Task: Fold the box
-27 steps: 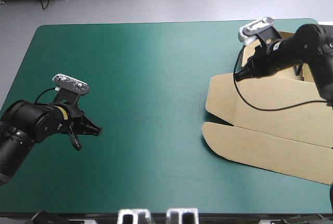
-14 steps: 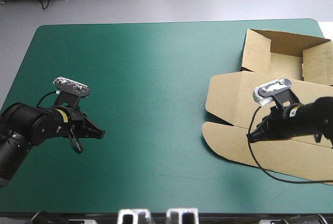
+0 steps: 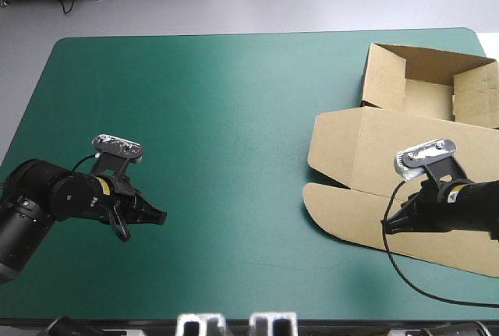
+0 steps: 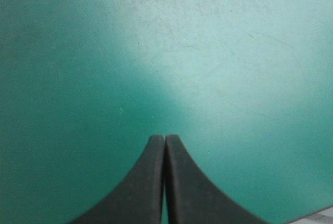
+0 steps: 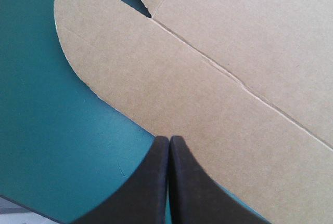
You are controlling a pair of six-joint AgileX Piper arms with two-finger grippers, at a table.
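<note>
Now my right pincer [image 5: 169,138] is closed, its two black fingers meeting in one point and holding nothing. The tip sits at the near edge of the rounded flap [image 5: 130,63], where board meets the cover [image 3: 234,102]; I cannot tell whether it touches. Outward from there, the box [image 3: 425,98] lies at the table's right side, with walls raised at the far right corner and the lid [image 3: 359,145] flat toward me. My left pincer [image 3: 160,217], also closed and empty, hovers over bare cover, well apart from the box. The risk, as I judge it: a closed tip cannot take hold of the flap, and pushing on flat board may slide the whole box toward the right edge. With my left pincer so far off, nothing would brace it. A shove could also spring the raised walls loose.
</note>
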